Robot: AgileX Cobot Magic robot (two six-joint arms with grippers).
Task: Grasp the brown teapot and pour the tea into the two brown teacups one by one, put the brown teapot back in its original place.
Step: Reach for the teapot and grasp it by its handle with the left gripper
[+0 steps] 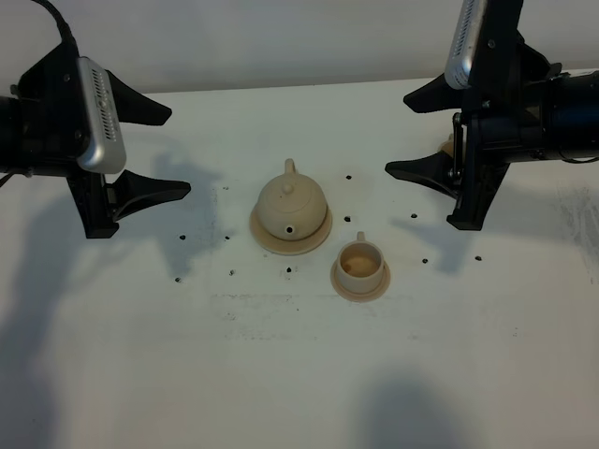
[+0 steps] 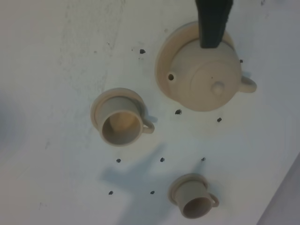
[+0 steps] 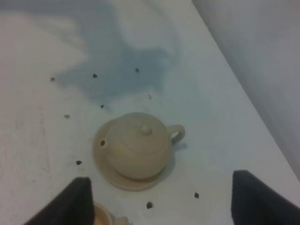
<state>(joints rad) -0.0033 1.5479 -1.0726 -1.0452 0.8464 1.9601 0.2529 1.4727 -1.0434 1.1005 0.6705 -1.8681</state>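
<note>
The pale beige-tan round ceramic teapot (image 1: 292,208) sits on the flat round beige-tan tray (image 1: 316,239), about the middle of the white tabletop (image 1: 299,374). The teapot is matte and the same colour as the tray. It has a knobbed lid, a loop handle turned toward the far edge, and a short spout with a dark hole turned toward the near edge. It is far bigger than the cups.

Near the tray, toward the near right corner and not touching it, one small beige-tan cylindrical teacup (image 1: 359,259) stands upright on its matching round saucer (image 1: 360,295).

The left gripper (image 1: 164,150) hovers toward the left edge and the right gripper (image 1: 412,131) toward the far right corner. Both sets of jaws are spread wide and grasp nothing, and both are well apart from the teapot.

The left wrist view shows whole a second small beige-tan teacup (image 2: 196,204) on its own saucer (image 2: 176,186). The high view hides this cup almost fully behind the right gripper. The left wrist view shows only one dark jaw, which crosses in front of the tray's rim. The right wrist view shows both dark jaw tips with the teapot beyond them, and only a cropped bit of a cup. Small dark specks (image 1: 178,278) dot the tabletop around the crockery in all three views.
</note>
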